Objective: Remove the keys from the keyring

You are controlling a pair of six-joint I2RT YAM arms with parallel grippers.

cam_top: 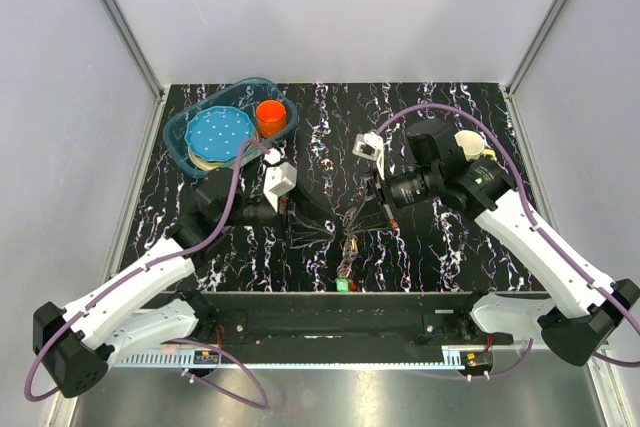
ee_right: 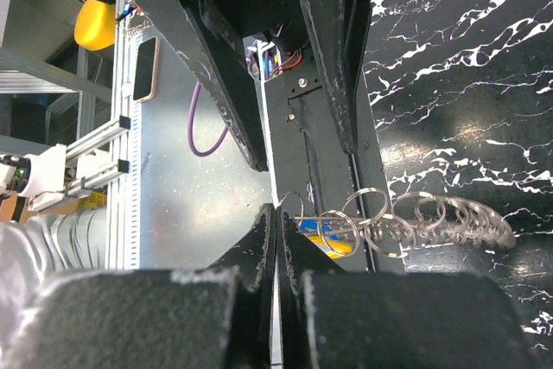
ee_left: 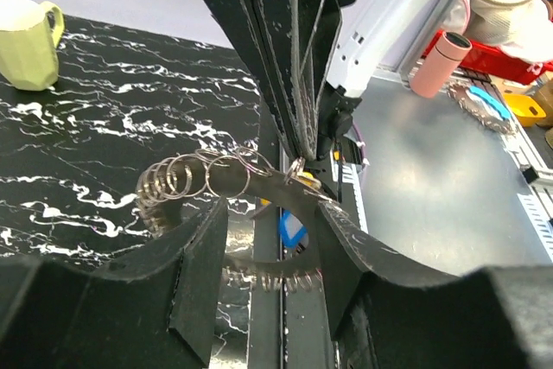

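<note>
**Ring bunch pinched near the table's front edge**

From above, the bunch of small silvery rings [cam_top: 348, 247] was a tiny tangle between the two pincers, the single rings too small to tell apart. A small green piece [cam_top: 343, 285] showed just in front of it. In the wrist views the thin silvery metal keyring [ee_right: 415, 218] appeared as a string of overlapping loops, partly hidden behind black fingers. Blue and yellow bits behind it were only half seen.

The right gripper [ee_right: 276, 218] had its jaws pressed together on an end loop of the keyring. The left gripper [ee_left: 275, 213] stood partly open, straddling the loops and gripping nothing.

At the far left of the black white-veined marble tabletop [cam_top: 450, 247] stood a clear blue tub [cam_top: 172, 142]. It held a blue dotted plate [cam_top: 218, 132] and an orange cup [cam_top: 270, 115]. A pale mug [cam_top: 468, 142] sat far right, behind the right arm.

The bunch was close to the table's near edge, near the black front rail [cam_top: 330, 312], with open marble on either side.
</note>
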